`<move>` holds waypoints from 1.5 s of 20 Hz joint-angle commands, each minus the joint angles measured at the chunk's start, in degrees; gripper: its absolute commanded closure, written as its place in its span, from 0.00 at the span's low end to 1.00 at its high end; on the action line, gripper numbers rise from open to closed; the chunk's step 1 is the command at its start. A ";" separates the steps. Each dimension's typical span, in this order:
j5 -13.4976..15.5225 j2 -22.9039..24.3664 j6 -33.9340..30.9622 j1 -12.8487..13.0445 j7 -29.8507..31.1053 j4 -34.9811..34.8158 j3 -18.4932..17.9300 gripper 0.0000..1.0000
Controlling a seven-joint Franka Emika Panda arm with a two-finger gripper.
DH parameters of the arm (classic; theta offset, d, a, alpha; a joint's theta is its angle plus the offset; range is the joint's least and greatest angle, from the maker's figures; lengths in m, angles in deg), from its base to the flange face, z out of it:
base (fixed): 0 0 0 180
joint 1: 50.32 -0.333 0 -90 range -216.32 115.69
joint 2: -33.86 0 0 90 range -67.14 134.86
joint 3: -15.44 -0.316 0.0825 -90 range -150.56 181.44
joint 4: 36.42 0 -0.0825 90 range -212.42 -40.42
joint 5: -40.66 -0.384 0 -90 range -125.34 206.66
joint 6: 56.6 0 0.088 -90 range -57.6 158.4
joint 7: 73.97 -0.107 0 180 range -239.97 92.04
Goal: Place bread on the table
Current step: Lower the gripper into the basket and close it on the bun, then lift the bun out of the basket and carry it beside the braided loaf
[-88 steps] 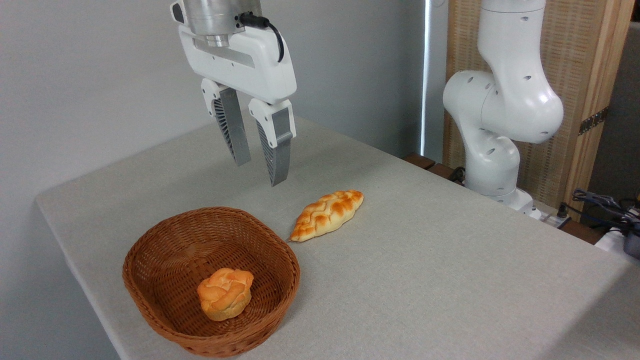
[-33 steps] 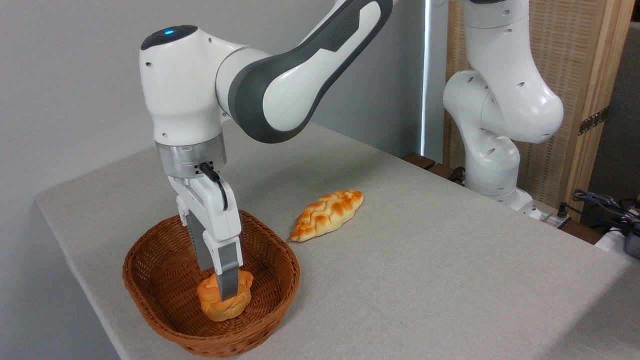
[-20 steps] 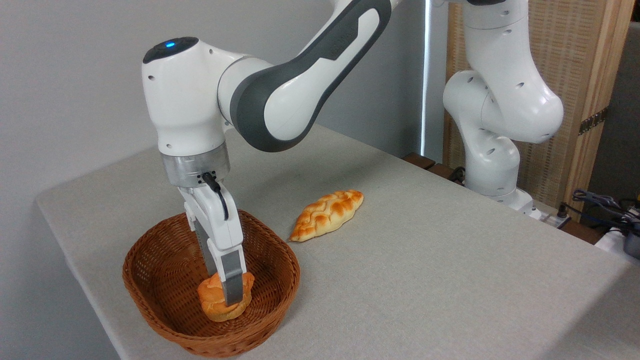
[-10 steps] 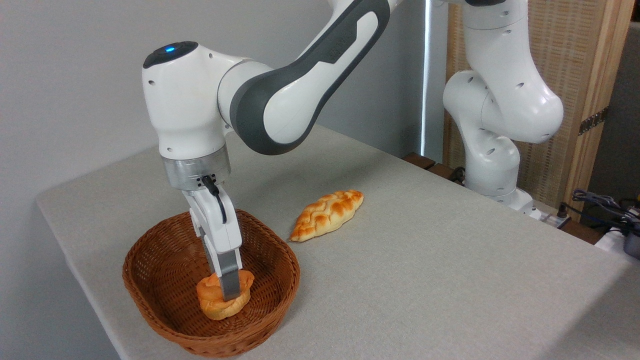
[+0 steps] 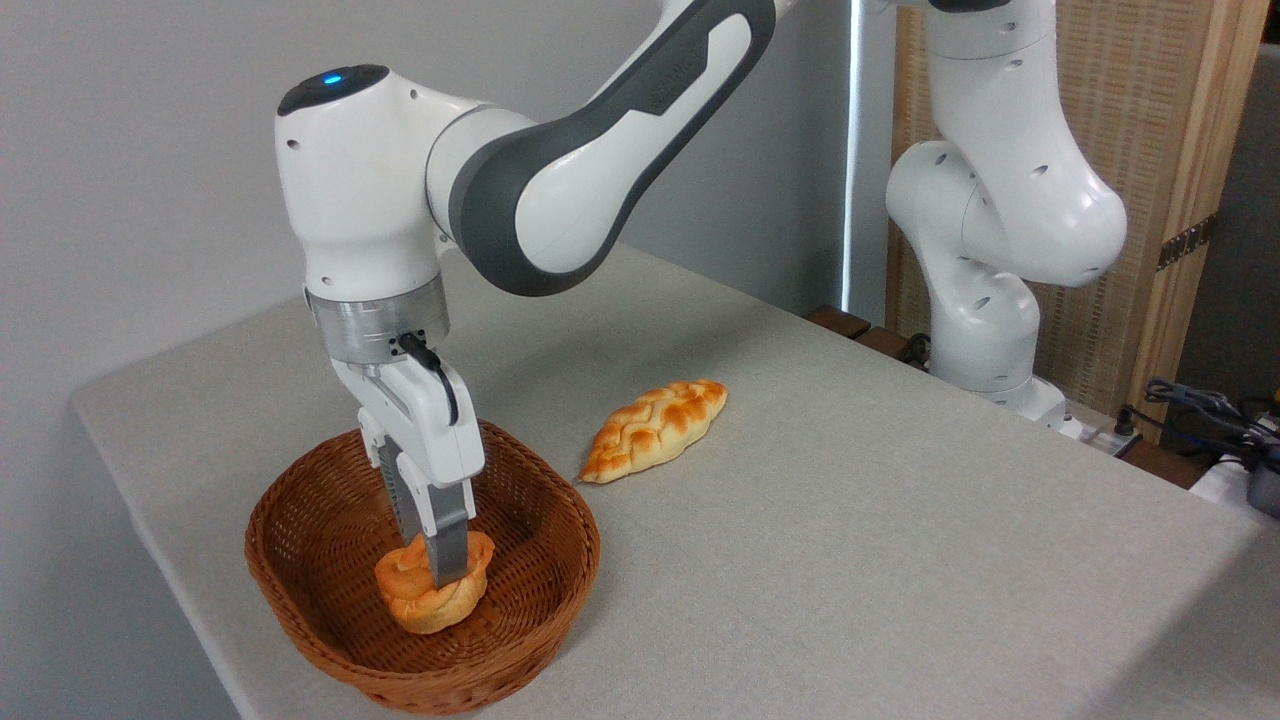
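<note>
Inside the wicker basket (image 5: 300,560) on the bench (image 5: 850,560), the bread (image 5: 425,595) sits clamped between the jaws of the gripper (image 5: 440,570), which point straight down.

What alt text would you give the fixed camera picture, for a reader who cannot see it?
A white robot arm's gripper is closed on a small round bread inside a brown wicker basket near the left end of a grey table. A braided loaf lies on the table to the right of the basket.
</note>
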 commanded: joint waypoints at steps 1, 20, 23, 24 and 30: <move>-0.65 0.53 -5.38 0.02 1.46 3.19 1.10 0.68; 0.14 10.80 -21.91 0.02 -5.55 6.04 -1.62 0.67; 0.14 17.82 -22.11 0.02 -9.17 -2.90 -3.82 0.56; 0.14 20.11 -21.85 0.11 -10.48 -5.98 -4.26 0.56; -0.65 26.02 -21.67 0.11 -17.17 -15.67 -6.90 0.40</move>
